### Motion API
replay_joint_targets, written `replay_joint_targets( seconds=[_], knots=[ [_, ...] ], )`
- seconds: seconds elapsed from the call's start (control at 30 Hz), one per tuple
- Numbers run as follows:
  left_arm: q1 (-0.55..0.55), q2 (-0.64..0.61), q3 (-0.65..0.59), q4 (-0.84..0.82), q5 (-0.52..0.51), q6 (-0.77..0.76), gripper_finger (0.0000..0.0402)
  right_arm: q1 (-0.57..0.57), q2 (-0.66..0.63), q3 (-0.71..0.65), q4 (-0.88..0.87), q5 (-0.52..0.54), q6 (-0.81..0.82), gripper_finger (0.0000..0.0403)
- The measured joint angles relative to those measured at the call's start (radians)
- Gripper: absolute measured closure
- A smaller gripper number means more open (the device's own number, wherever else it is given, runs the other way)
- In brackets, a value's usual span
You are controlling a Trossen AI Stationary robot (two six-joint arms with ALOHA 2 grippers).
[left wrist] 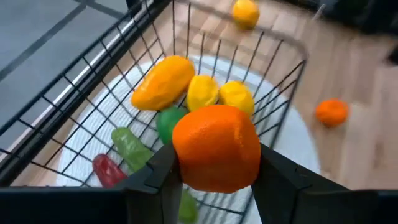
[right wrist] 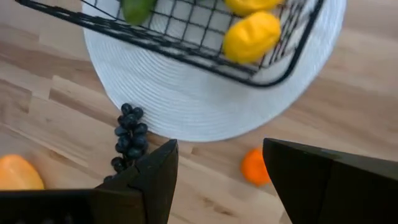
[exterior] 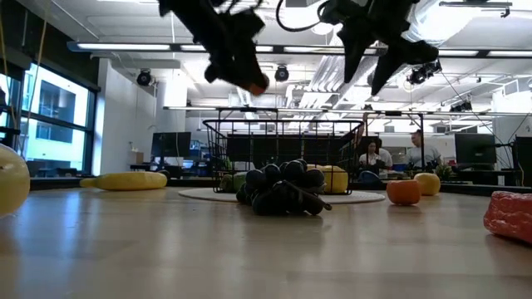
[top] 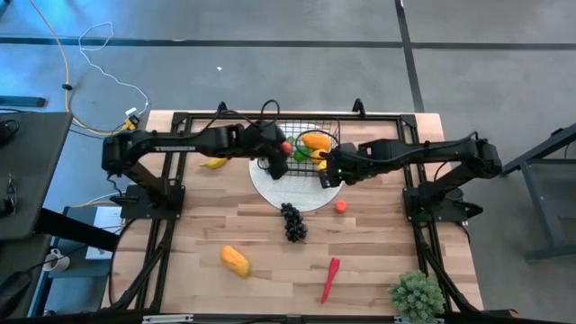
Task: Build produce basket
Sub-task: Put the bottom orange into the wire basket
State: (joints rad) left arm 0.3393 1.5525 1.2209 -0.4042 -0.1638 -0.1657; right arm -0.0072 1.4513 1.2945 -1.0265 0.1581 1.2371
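In the high view both arms cover much of the black wire-mesh basket (top: 310, 144), which stands on a round white woven plate (top: 301, 193) at the far middle of the plank table (top: 378, 261). The left gripper (left wrist: 214, 177) clamps a dimpled orange (left wrist: 216, 146) above the basket's left side. The right gripper (right wrist: 217, 168) hangs with fingers apart over the plate's right edge, near knobbly dark grapes (right wrist: 127, 137) and another small orange (right wrist: 255, 167).

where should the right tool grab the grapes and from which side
Take the grapes across the narrow width of the bunch, near its middle, coming straight down from above. The bunch lies flat and elongated on the wood just off the white plate's edge, with open table on both long sides. The right tool is open and empty nearby; the left tool is busy holding an orange over the basket.
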Motion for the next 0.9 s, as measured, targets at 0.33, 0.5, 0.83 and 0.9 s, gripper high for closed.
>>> replay_joint_targets(
  seconds=[0.33,0.5,0.83,0.9],
  knots=[
    [0.049,0.153,0.000,0.072,0.027,0.106,0.0258,0.147,0.003,0.000,-0.005,0.000,0.293,0.0187],
    [0.061,0.210,0.000,0.115,0.083,0.107,0.0250,0.233,0.030,0.000,0.000,-0.002,0.428,0.0187],
    [0.061,0.258,0.000,0.129,0.134,0.099,0.0206,0.407,0.134,0.000,0.051,-0.018,0.731,0.0187],
    [0.061,0.258,0.000,0.131,0.134,0.099,0.0195,0.438,0.159,0.000,0.083,-0.019,0.792,0.0187]
  ],
)
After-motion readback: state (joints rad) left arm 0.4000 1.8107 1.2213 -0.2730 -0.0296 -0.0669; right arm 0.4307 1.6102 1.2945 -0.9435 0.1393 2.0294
